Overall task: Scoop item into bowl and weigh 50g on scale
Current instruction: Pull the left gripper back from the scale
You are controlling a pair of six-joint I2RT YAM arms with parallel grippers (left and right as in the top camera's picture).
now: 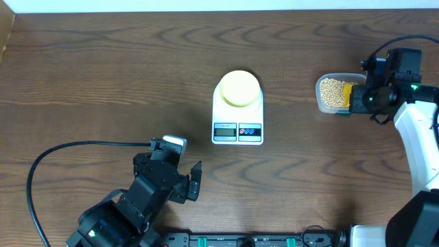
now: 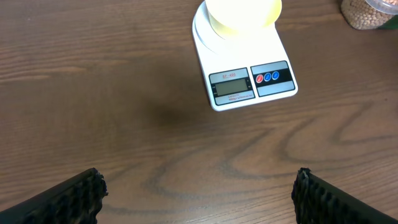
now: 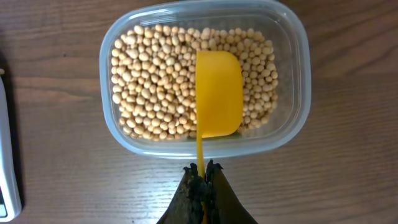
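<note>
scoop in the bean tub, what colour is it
The scoop is bright yellow-orange, seen best in the right wrist view.

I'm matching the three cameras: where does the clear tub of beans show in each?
Overhead: the clear tub sits at right, by the right arm.
Left wrist: top right corner, cut off.
Right wrist: centre, yellow scoop inside.
Shared landmark: the white scale, left of the tub everywhere.

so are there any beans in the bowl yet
No, the bowl on the scale shows only its plain pale-yellow inside; the beans lie in the clear tub.
</note>
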